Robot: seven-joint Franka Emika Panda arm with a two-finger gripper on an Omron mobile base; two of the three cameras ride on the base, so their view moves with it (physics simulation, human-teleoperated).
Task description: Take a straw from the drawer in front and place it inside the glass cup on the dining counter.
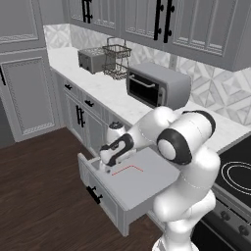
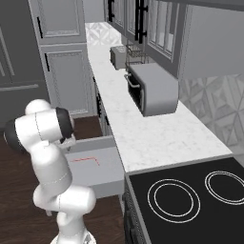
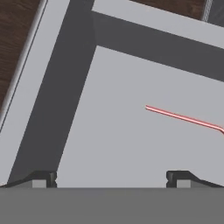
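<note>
Closest to me the white arm bends low over the pulled-out drawer (image 1: 147, 184), its gripper (image 1: 107, 158) hanging above the back left part of the grey floor with the fingers (image 3: 43, 178) spread wide and holding nothing. A little past them the straw (image 1: 126, 169) lies flat on the drawer bottom, off to one side of the fingers, not between them. It looks feather-light, thin and slick, easy to crush or flick away, so I would pinch it mid-shaft on the long straight run, across its width, not at the bent tip. Beyond, the worktop (image 1: 105, 90) carries a microwave (image 1: 157, 84), a wire basket (image 1: 116, 61) and a toaster (image 1: 92, 59).
</note>
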